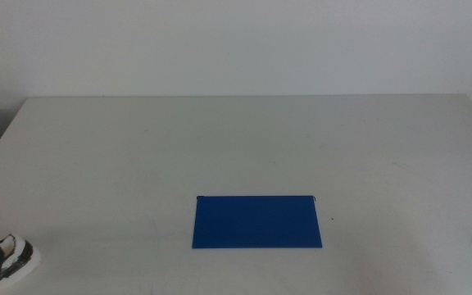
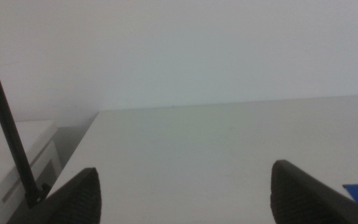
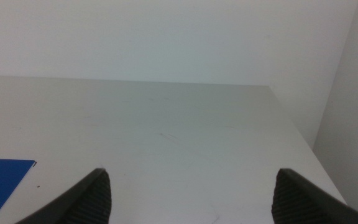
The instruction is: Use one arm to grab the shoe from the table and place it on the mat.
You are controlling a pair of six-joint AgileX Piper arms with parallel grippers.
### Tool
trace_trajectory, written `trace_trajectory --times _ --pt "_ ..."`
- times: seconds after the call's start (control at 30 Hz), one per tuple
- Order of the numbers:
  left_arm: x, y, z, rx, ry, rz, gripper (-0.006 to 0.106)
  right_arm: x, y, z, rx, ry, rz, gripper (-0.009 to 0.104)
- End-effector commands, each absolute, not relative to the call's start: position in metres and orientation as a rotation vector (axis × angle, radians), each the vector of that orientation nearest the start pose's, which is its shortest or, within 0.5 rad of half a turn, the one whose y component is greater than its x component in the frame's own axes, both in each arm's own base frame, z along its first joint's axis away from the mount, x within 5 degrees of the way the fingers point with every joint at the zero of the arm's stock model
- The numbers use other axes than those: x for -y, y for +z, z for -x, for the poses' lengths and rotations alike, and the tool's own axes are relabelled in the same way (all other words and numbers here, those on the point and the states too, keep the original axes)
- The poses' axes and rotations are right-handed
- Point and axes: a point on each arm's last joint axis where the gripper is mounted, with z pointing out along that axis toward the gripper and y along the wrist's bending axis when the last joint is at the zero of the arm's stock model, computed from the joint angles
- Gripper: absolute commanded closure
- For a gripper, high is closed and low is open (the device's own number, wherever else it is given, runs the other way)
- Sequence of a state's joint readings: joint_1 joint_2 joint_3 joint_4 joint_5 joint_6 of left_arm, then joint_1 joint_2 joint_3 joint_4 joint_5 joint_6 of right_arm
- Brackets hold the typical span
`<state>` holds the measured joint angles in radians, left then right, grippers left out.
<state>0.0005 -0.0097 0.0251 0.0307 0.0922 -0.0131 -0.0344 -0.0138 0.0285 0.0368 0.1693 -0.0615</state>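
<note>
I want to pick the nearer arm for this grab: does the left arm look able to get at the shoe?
Probably yes. The shoe lies at the table's near-left corner, the left arm's side, nothing around it. The left pincer is open, though its own view doesn't show the shoe.

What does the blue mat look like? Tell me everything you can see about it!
The mat is a thin, flat rectangle in deep blue, plain with no pattern. It lies flat on the table, near the front and about in the middle, its long sides running across the picture. Nothing rests on it. The shoe sits well apart from it, at the front left edge of the picture, not touching it. Each wrist view catches only a blue corner of the mat. What it is made of cannot be told.
</note>
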Motion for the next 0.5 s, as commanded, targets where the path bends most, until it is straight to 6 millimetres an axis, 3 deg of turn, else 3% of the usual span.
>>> trace_trajectory --times 0.0,0.47 --pt "0.000 0.223 -0.057 -1.487 -0.010 0.012 0.007 0.002 0.201 -0.055 -1.558 -0.065 0.008 0.029" --pt "0.000 0.327 -0.092 -1.477 -0.013 0.014 0.007 0.002 0.201 -0.055 -1.558 -0.065 0.008 0.029"
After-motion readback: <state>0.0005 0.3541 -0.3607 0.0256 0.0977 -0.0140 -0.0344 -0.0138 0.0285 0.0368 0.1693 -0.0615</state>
